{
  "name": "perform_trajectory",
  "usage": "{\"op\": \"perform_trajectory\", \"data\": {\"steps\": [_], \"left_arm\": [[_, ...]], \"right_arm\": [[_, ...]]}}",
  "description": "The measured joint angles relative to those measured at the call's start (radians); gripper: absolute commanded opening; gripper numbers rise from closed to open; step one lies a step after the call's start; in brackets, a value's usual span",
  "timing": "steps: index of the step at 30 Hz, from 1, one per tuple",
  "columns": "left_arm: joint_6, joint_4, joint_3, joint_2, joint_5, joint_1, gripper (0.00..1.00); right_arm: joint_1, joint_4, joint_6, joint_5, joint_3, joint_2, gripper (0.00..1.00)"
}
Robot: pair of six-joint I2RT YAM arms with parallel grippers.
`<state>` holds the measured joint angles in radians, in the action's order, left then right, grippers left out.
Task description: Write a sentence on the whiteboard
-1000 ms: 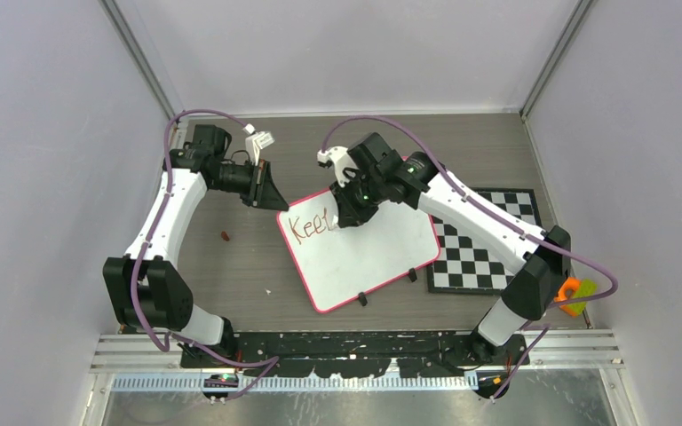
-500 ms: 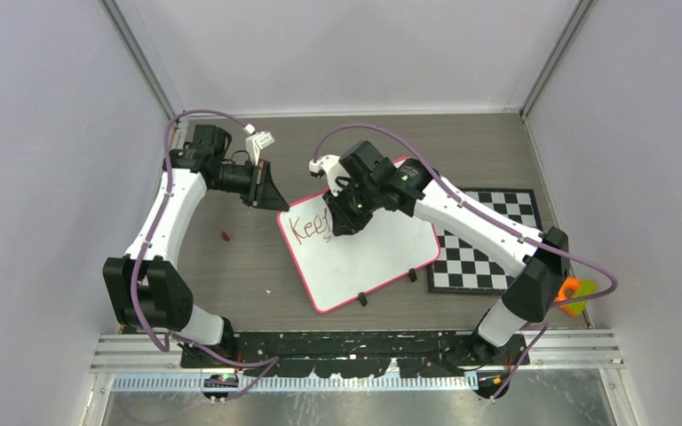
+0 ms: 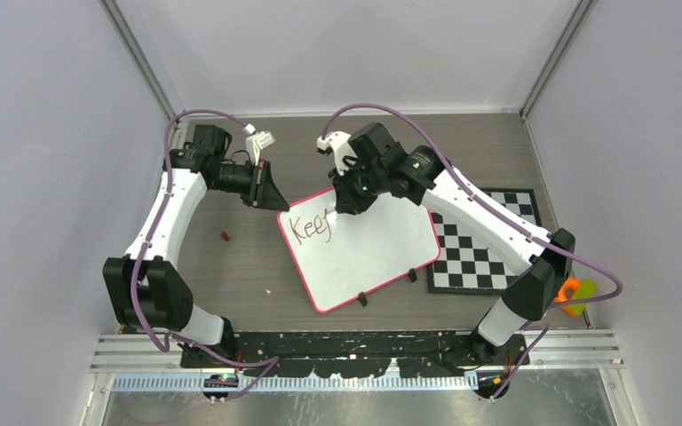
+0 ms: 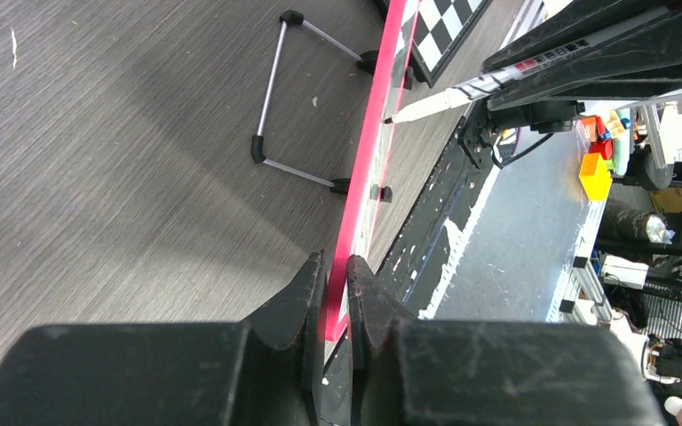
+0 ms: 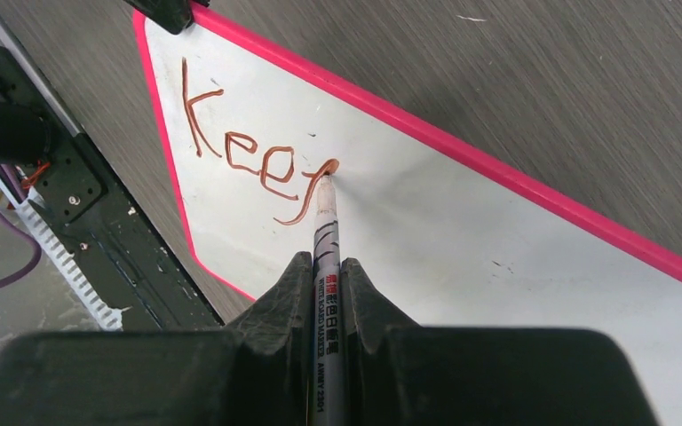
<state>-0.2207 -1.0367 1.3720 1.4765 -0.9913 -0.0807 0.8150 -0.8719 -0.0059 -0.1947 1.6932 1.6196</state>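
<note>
Marker [image 5: 324, 235] rose; checkerboard [image 3: 490, 259] beside whiteboard [image 3: 368, 257].

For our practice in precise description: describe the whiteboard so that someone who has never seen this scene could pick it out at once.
Start at the grey wooden table between the two arms. Near its middle sits the whiteboard, turned at an angle, beside a checkered board. Unlike that black-and-white neighbour, it is plain white with a pink rim and brownish-red handwriting in one corner.
</note>
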Motion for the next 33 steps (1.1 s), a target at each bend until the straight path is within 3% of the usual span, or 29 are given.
{"op": "perform_trajectory", "data": {"steps": [33], "left_arm": [[-0.001,0.001,0.000,0.000,0.019,0.000,0.00]], "right_arm": [[-0.015,-0.026,0.005,-0.020,-0.061,0.002,0.00]]}}
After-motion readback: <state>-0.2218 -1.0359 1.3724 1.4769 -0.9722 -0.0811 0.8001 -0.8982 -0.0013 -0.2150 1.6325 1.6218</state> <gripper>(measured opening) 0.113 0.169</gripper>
